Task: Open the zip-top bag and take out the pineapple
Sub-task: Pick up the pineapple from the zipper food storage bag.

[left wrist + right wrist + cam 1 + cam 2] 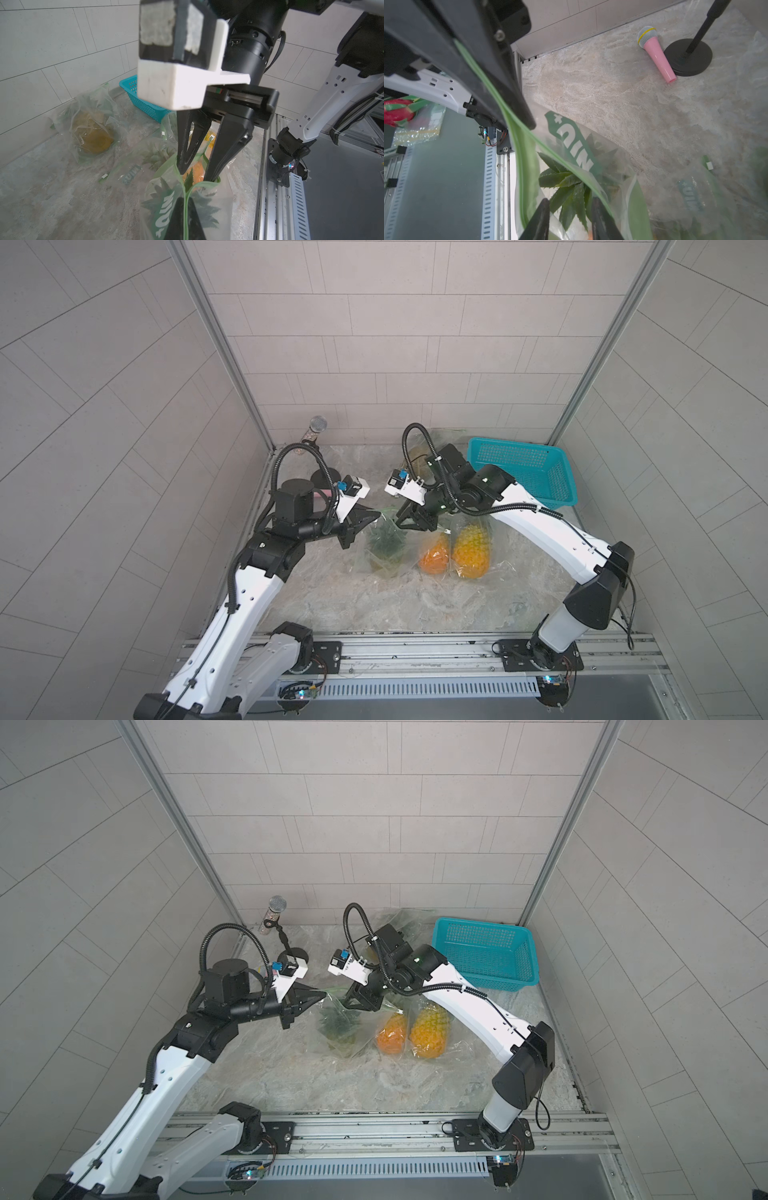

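Bimanual robot at a marbled surface [374, 605], working on a clear zip-top bag [384, 549] that lies near the middle, between the two arms. Left fingers [365, 517] are clenched on the bag's green zip strip [512, 128] at one end of the mouth, lifting it. Right fingers [226, 145] stand apart with their tips dipped into the parted mouth, one on each side of the leafy crown of the pineapple [569, 187]. They do not visibly press it. The pineapple is inside the bag, crown toward the mouth. Other bagged fruits [471, 549] lie just beside it under the right arm, and a teal basket [523, 468] stands at the back.

The step in hand looks like gripping the crown for the pull-out. To do it well, the right fingers should reach down to the base of the leaves, where they are firm. They should close on leaves alone, not on film or strip. The left fingers should hold their end taut so the mouth gapes. The pull should run along the bag's length, or the body may snag in the mouth and drag the bag along.
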{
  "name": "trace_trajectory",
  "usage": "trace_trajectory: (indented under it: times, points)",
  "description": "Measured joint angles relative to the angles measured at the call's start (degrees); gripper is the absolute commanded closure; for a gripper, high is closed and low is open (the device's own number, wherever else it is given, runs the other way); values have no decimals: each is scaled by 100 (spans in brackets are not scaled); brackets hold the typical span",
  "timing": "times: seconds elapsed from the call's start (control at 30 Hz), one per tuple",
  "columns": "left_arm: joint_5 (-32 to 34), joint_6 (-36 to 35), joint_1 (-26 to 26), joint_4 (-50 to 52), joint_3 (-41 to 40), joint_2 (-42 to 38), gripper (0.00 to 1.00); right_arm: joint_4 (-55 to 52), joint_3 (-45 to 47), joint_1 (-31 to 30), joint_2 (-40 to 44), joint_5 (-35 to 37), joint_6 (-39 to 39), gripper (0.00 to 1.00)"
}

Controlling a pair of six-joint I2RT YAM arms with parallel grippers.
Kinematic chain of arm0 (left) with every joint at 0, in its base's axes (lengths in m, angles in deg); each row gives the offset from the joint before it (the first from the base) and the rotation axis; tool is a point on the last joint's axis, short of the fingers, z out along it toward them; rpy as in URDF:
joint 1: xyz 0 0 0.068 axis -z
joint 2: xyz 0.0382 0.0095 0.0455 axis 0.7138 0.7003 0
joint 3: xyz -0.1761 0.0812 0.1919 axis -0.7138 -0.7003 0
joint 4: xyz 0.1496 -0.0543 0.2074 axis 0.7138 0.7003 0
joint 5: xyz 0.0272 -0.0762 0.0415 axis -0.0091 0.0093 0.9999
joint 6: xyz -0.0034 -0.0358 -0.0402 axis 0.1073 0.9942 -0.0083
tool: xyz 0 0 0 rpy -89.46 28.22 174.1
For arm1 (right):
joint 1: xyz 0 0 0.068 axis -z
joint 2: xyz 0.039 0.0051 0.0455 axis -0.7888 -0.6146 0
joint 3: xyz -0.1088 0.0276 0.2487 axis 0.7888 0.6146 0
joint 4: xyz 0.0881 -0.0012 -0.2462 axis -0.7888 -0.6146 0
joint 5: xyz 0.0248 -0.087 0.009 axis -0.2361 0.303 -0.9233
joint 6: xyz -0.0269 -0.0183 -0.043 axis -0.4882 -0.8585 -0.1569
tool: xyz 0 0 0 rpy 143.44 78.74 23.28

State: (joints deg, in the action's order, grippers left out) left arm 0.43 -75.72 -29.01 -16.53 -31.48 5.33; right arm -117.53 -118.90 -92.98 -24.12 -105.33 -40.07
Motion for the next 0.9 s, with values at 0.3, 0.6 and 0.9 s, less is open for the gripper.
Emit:
trace_trajectory:
  times: [0.3, 0.6, 0.9]
  points:
    - [208, 96, 0, -127, -315, -326, 100, -85, -179, -210, -341, 46, -11, 62]
    - [273, 199, 0, -197, -450, -422, 100, -109, -251, -348, -385, 236, -50, 46]
    - [474, 166, -2, -42, -483, -426, 100, 2, -280, -472, -745, 358, -7, 48]
